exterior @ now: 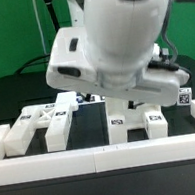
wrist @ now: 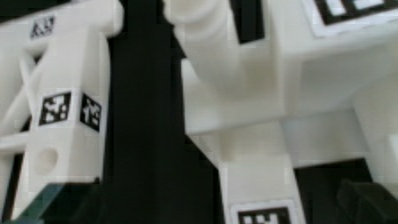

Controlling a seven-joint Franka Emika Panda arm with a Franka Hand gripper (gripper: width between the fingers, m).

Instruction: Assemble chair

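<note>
The chair parts are chunky white blocks with black-and-white tags. In the exterior view one group (exterior: 46, 121) lies at the left and another (exterior: 134, 120) lies in the middle, under my arm. My wrist hides the gripper there. In the wrist view I am very close above the parts: a tagged bar (wrist: 63, 110) on one side and a larger branching piece (wrist: 249, 110) with a tagged arm. My gripper (wrist: 199, 205) is open. Its dark fingertips (wrist: 32, 205) show faintly at the frame's corners, wide apart on either side of that tagged arm, without touching it.
Long white border rails (exterior: 104, 157) run along the front and up both sides of the black table. A small tagged block (exterior: 184, 98) stands at the exterior view's right. A green backdrop stands behind.
</note>
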